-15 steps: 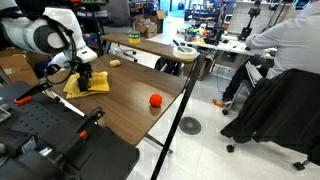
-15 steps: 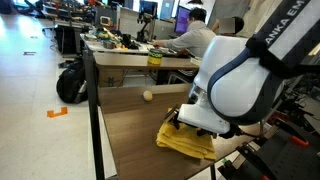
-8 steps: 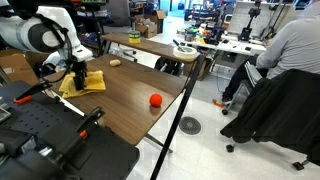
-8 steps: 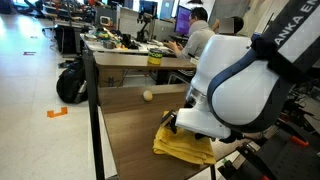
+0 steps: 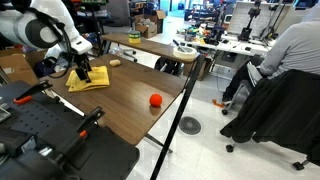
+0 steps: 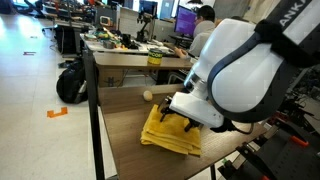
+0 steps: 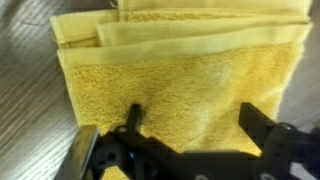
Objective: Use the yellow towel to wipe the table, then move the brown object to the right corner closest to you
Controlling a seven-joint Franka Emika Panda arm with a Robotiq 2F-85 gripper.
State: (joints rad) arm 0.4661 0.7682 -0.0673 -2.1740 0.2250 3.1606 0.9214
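Note:
The folded yellow towel (image 5: pixel 90 80) lies flat on the wooden table (image 5: pixel 130 105), also seen in an exterior view (image 6: pixel 168 134) and filling the wrist view (image 7: pixel 180 70). My gripper (image 5: pixel 81 70) is directly over it, fingers spread wide and just above the cloth (image 7: pixel 190 112), not closed on it. In an exterior view the gripper (image 6: pixel 180 117) is above the towel's near half. The small brown object (image 5: pixel 116 62) rests farther back on the table, beyond the towel; it also shows as a tan ball (image 6: pixel 148 96).
A red ball (image 5: pixel 155 100) lies on the table near its edge. A black post (image 5: pixel 180 100) stands by that edge. Black equipment (image 5: pixel 50 140) fills the foreground. A seated person (image 5: pixel 285 50) and cluttered desks (image 6: pixel 130 45) are beyond.
The gripper has slid the towel across the table, first toward the arm's base and then farther along toward the brown object.

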